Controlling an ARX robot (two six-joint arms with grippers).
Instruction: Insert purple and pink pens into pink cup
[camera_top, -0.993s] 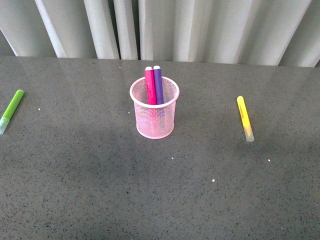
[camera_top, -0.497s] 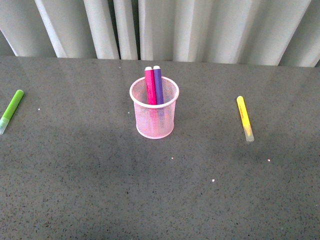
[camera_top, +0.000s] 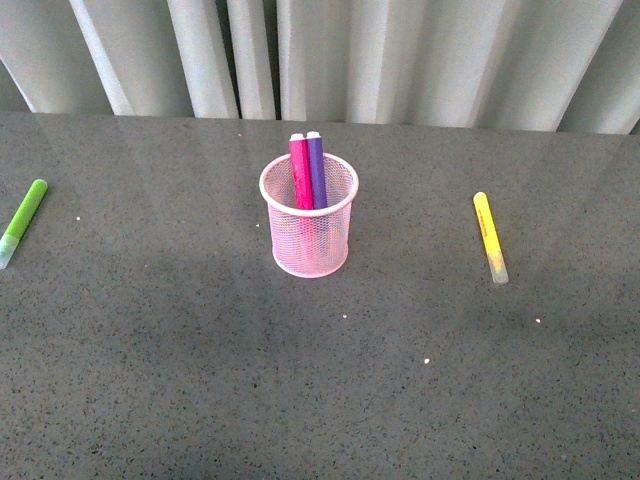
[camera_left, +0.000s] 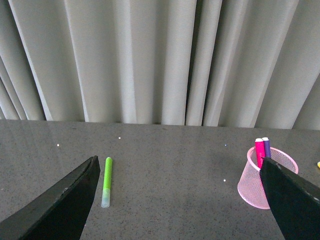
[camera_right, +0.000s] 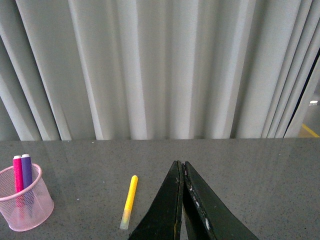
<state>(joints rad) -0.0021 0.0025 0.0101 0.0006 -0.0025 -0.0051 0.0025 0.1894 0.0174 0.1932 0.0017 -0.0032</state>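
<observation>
Front: pink pen (camera_top: 299, 172) and purple pen (camera_top: 316, 169) stand inside pink cup (camera_top: 309, 216), task looks done; left wrist: left gripper (camera_left: 180, 200) fingers spread wide, empty; right wrist: right gripper (camera_right: 182, 167) fingers closed, empty, nothing left but retreat

So the whole setup sits on a dark grey speckled table (camera_top: 180, 380) with a slightly glossy top, running back to a pale pleated curtain. Three things rest directly on it. The pink cup (camera_top: 310, 240) stands upright around the middle, a bit toward the back. A lime-green marker (camera_top: 22, 222) lies flat way off at the left edge, and a yellow marker (camera_top: 490, 237) lies flat over on the right, both well apart from the cup. A few tiny white specks dot the surface.
</observation>
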